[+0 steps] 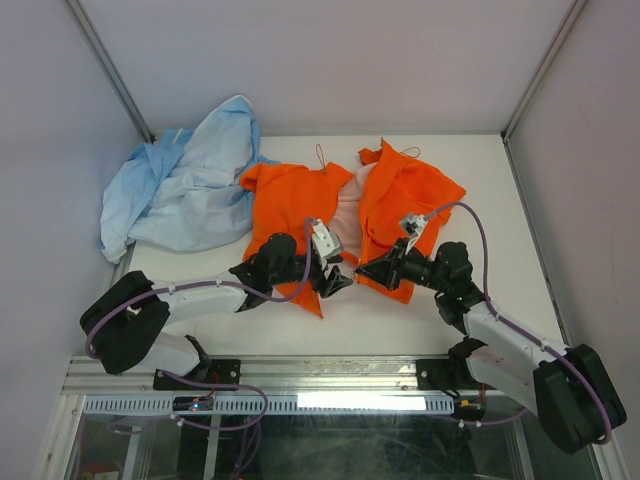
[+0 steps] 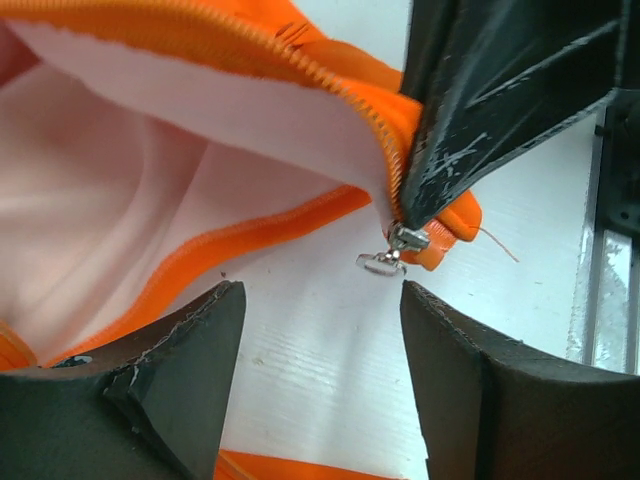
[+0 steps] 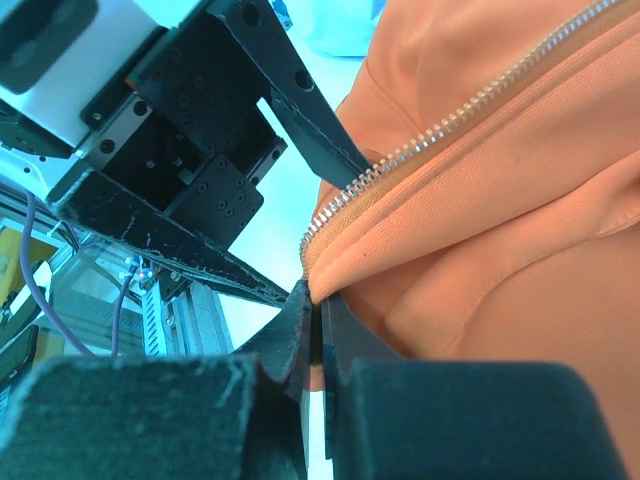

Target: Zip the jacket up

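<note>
- Centrally on the table [image 1: 500, 180] lies the jacket [image 1: 400, 200], collar to the far side and hem towards the arms.
- Its front is open: the two orange panels spread apart, with the pink lining [image 1: 350, 200] showing between them.
- The right-hand panel's bottom corner, at the foot of the zip, is lifted well off the table.
- The teeth [image 3: 470, 105] run along that panel's edge down to this corner.
- The silver pull [image 2: 385, 262] hangs just below the corner, high over the white tabletop.
- The right gripper [image 3: 315, 300] is closed tight on the jacket, pinching the fabric edge at that corner, just beside the lowest teeth.
- The left gripper [image 2: 322, 300] faces it from the other side with its jaws moderately wide and nothing between them but bare table.
- The pull sits just beyond the left gripper's fingertips, not touched by them.
- The orange hem below the pink lining runs slantwise past the left gripper's left finger.
- The two grippers meet tip to tip at the hem.
- A blue cloth [image 1: 185, 190] lies crumpled at the far left, touching the jacket's left shoulder.
</note>
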Robot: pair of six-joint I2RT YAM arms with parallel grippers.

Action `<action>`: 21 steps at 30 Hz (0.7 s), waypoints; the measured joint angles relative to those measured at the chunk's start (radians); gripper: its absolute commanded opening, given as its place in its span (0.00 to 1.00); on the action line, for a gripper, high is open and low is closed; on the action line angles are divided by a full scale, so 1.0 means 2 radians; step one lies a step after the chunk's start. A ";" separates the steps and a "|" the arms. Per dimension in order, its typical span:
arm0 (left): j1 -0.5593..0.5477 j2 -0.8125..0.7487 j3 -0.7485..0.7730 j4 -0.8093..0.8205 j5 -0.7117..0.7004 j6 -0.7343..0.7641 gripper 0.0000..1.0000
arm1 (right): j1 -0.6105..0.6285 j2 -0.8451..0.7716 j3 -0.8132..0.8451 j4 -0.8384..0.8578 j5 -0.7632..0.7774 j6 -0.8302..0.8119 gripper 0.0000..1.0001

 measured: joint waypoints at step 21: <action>0.000 0.009 0.014 0.003 0.094 0.109 0.00 | -0.002 0.001 0.015 -0.027 -0.017 -0.031 0.00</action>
